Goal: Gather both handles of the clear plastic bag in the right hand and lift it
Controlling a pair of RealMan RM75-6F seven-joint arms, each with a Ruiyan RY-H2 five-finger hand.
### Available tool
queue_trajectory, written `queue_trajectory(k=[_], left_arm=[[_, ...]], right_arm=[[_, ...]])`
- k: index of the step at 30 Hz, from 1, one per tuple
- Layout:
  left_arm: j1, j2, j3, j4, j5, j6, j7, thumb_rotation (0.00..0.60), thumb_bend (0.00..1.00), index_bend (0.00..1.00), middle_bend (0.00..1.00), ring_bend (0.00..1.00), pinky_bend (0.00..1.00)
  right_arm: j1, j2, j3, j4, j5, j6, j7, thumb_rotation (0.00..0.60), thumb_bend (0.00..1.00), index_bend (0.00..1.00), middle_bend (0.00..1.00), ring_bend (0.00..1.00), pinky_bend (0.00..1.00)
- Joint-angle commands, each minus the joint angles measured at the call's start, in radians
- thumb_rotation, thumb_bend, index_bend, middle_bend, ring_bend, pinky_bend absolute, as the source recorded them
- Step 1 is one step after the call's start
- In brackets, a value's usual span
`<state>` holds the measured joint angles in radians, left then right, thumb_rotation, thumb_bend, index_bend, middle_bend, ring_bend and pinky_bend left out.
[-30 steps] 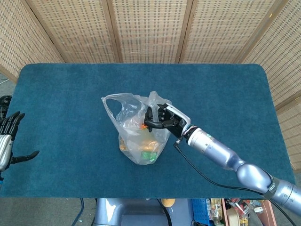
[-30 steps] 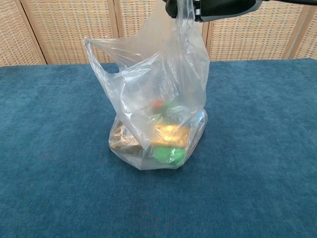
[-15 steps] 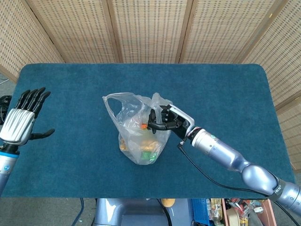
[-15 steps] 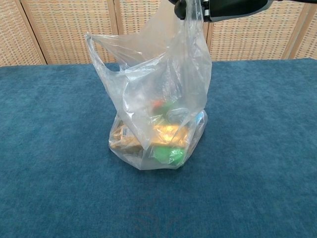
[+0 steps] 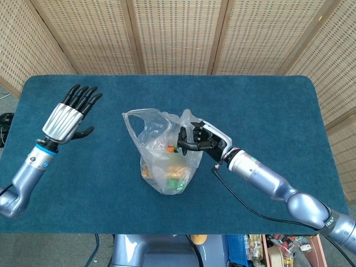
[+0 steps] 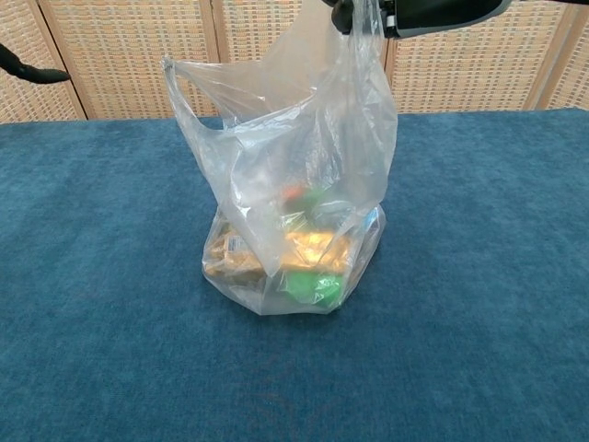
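Clear thin-film plastic bag (image 5: 167, 156), mid-table, limp and slippery, lightly loaded with small packets; right hand (image 5: 201, 139) clamped on one handle, other handle (image 5: 129, 118) loose, best gathered there; left hand (image 5: 65, 118) spread, empty.

My head camera looks steeply down from above my near edge of the table (image 5: 267, 100), taking in its whole blue top and the wicker screens (image 5: 178, 33) at twelve o'clock. My chest camera sits low and close, facing obliquely down toward those same screens (image 6: 120, 55). Both views share the clear plastic bag (image 5: 167, 161) at the centre, which looks larger in the chest view (image 6: 294, 212).
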<state>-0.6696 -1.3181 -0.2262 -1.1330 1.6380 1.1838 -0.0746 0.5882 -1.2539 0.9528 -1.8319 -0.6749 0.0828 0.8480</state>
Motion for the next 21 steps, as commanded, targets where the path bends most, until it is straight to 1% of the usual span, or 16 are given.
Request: queue_trajectory(k=[1,5,11,14,17,19,21], left_arm=[[-0.065,-0.103,0.021,0.128,0.046,0.006,-0.011,0.6,0.27,0.03,0.0,0.0,0.0],[-0.103,-0.186,0.036,0.234,0.059,0.021,-0.033,0.6,0.27,0.06,0.0,0.0,0.0],[-0.15,-0.276,0.058,0.357,0.078,0.044,-0.034,0.6,0.28,0.11,0.0,0.0,0.0],[-0.17,-0.32,0.067,0.417,0.088,0.074,-0.053,0.6,0.28,0.18,0.0,0.0,0.0],[-0.189,-0.359,0.071,0.469,0.085,0.089,-0.082,0.6,0.29,0.22,0.0,0.0,0.0],[-0.2,-0.381,0.07,0.493,0.082,0.098,-0.099,0.6,0.29,0.27,0.0,0.0,0.0],[-0.214,-0.406,0.07,0.524,0.081,0.11,-0.106,0.6,0.31,0.37,0.0,0.0,0.0]], right_arm=[[0.001,0.0,0.001,0.004,0.001,-0.001,-0.001,0.6,0.3,0.6,0.68,0.52,0.59],[-0.001,0.002,0.002,0.008,0.003,-0.003,-0.003,0.6,0.31,0.6,0.68,0.52,0.59],[0.001,0.005,-0.002,0.011,0.003,0.0,-0.01,0.6,0.32,0.59,0.68,0.52,0.59],[0.004,0.004,-0.006,0.012,0.004,0.003,-0.012,0.6,0.32,0.6,0.68,0.52,0.59],[0.008,0.004,-0.011,0.013,0.003,0.004,-0.016,0.6,0.33,0.6,0.68,0.52,0.59],[0.01,0.005,-0.013,0.012,0.003,0.005,-0.017,0.6,0.33,0.6,0.68,0.52,0.59],[0.01,0.006,-0.013,0.009,0.003,0.004,-0.018,0.6,0.33,0.59,0.68,0.52,0.59]])
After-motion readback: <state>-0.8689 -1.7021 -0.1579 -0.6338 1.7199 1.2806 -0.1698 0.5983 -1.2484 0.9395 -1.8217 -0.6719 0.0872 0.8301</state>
